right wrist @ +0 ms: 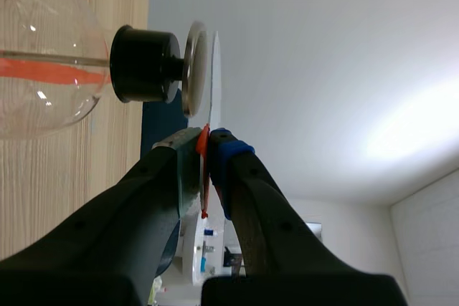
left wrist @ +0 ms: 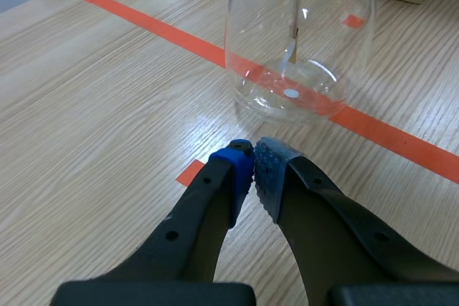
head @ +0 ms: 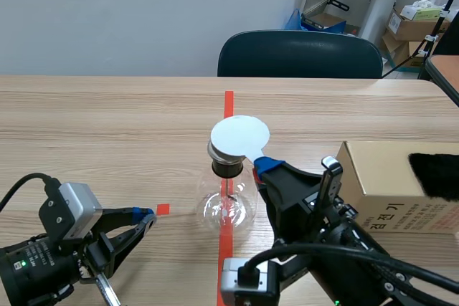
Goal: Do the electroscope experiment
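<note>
1. Electroscope: stands upright at the middle of the counter, on the orange-red tape line. Its glass flask carries a black stopper in the neck. A metal plate sits on top of the stopper.

2. Right tool: closed on the thin red handle of a white disc. The handle is pinched between both pads.
   - The disc lies flat over the metal plate and covers it in the scene view.
   - In the right wrist view the disc is edge-on, ahead of the fingertips and just beside the plate, with a narrow gap between the two.
   - The flask lies ahead of and beside this tool.

3. Left tool: closed on nothing, pads together. It sits low over the counter beside a small tape square. The flask stands near, ahead of its fingertips, not touching them.

4. Other items: a cardboard box lies near the electroscope, behind the right arm, with black fur on it. A chair stands at the counter's far edge.
</note>
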You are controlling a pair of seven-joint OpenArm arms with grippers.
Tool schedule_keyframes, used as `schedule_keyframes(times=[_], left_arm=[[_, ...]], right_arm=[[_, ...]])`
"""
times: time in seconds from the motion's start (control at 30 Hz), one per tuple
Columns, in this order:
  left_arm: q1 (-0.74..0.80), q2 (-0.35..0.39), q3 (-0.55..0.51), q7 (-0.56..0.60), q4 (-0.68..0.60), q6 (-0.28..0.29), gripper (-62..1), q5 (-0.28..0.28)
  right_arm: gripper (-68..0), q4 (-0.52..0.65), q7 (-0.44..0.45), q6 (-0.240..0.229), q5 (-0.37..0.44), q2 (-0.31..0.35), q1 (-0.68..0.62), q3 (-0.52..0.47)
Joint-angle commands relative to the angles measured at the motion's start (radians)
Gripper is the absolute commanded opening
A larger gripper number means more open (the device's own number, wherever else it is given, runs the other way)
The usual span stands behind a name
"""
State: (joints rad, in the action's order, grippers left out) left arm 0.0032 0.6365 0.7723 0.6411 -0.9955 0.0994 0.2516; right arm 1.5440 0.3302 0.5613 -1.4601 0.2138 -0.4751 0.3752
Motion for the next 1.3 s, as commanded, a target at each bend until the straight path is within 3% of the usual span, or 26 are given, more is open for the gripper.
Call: schedule_keyframes(times=[0.0, 0.8, 1.03, 1.27], left_arm=[[-0.001, -0.005, 0.002, 0.022, -0.024, 0.000, -55.4, 0.003], [-0.015, -0.043, 0.030, 0.003, -0.024, 0.000, -55.4, -0.009], [-0.020, -0.043, 0.036, -0.014, -0.023, -0.003, -55.4, -0.009], [-0.020, -0.043, 0.036, -0.013, -0.023, -0.003, -55.4, -0.009]], right_arm=[[-65.8, 0.021, 0.006, 0.013, -0.001, 0.011, 0.006, 0.000], [-65.8, 0.021, 0.019, 0.013, -0.001, 0.011, 0.006, 0.000], [-65.8, 0.021, -0.101, 0.013, -0.001, 0.010, 0.006, 0.000], [-65.8, 0.021, -0.313, 0.013, -0.001, 0.010, 0.006, 0.000]])
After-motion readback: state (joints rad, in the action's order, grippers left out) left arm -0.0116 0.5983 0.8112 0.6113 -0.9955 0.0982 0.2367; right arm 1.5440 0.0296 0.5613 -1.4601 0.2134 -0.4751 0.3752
